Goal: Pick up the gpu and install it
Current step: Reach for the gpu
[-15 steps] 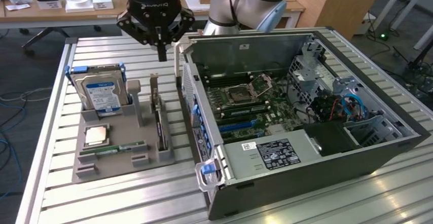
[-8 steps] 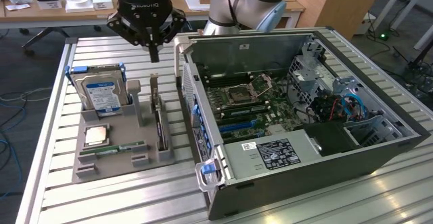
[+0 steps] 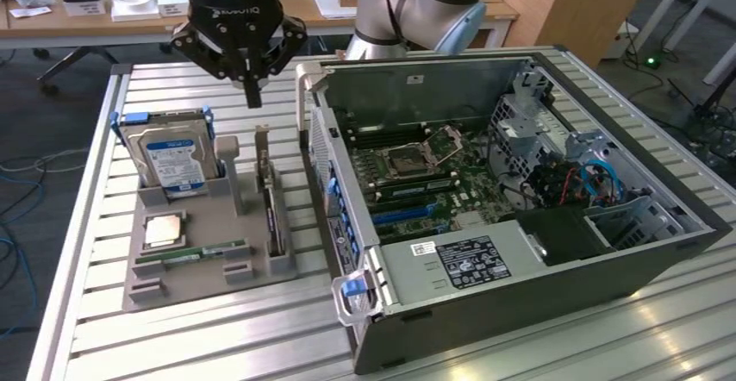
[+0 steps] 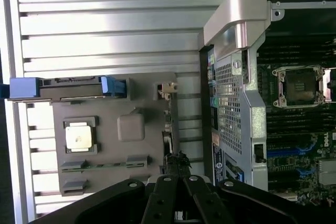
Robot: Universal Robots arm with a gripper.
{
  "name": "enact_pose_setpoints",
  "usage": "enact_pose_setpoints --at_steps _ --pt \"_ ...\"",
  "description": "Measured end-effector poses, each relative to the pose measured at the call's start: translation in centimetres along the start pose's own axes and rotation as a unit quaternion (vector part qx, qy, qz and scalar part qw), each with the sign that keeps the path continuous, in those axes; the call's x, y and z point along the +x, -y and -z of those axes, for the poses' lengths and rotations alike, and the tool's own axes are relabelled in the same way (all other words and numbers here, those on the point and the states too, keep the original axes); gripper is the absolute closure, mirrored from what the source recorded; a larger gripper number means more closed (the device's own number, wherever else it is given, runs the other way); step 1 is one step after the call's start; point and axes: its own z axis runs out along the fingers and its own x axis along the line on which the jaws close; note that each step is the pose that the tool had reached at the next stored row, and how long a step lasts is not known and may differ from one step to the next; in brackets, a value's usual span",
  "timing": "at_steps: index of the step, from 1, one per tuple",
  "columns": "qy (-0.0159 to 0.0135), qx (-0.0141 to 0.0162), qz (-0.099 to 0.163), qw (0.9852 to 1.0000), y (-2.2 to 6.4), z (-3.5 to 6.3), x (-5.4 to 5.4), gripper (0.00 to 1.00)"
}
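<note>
A slatted metal worktop (image 3: 184, 346) carries everything, with office desks (image 3: 52, 26) behind. The gpu (image 3: 274, 219), a thin dark card with a pale metal bracket (image 3: 262, 146) at one end, stands on edge in a slot of the grey tray (image 3: 172, 293), directly below the fingers (image 3: 253, 94), which are pressed together, holding nothing and hanging clear above it. Farther from the fingers the tray holds an upright hard drive (image 3: 172, 159), a processor chip (image 3: 165, 228) and a green memory stick (image 3: 191, 252) standing on edge, while on the card's other side stands the open computer case (image 3: 495, 299), its motherboard (image 3: 420, 178) exposed.
</note>
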Motion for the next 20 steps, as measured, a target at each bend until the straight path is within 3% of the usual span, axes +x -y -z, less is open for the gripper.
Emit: enact_pose_setpoints --at_steps 4,15,20 --pt "-0.0013 0.0001 0.0 1.0 0.02 -0.02 0.16 0.89" --pt "-0.0013 0.0001 0.0 1.0 0.07 -0.02 0.18 0.89" --pt "-0.0013 0.0001 0.0 1.0 0.94 0.02 0.12 0.89"
